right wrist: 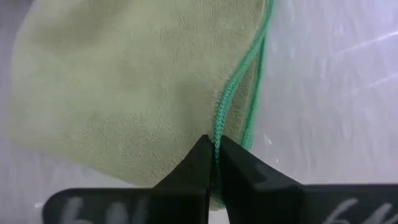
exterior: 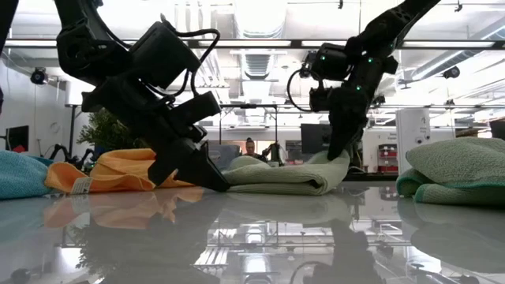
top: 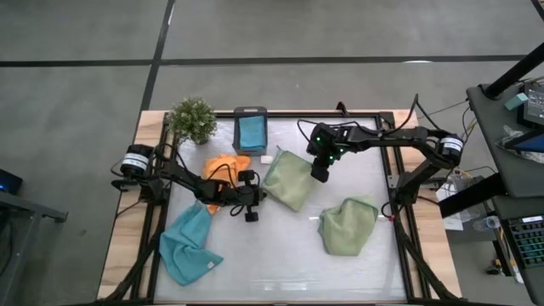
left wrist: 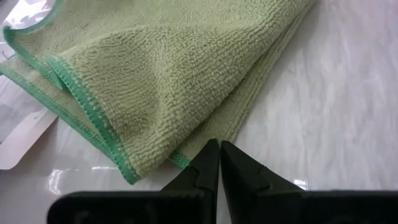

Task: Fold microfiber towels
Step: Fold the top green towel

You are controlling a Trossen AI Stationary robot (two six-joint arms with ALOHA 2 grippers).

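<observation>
No text, label, brand, number or sign can be read on anything in these views.

We see bright, even overhead light w/ soft shadows. The glossy white table top (exterior: 260, 237) mirrors ceiling lights and arms. Low view's backlit; the folded sage-green microfiber towel (right wrist: 124, 87) looks slightly soft close up.

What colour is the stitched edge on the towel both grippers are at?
Brighter green than the sage green towel; its edge shows best in the left wrist view.
</observation>
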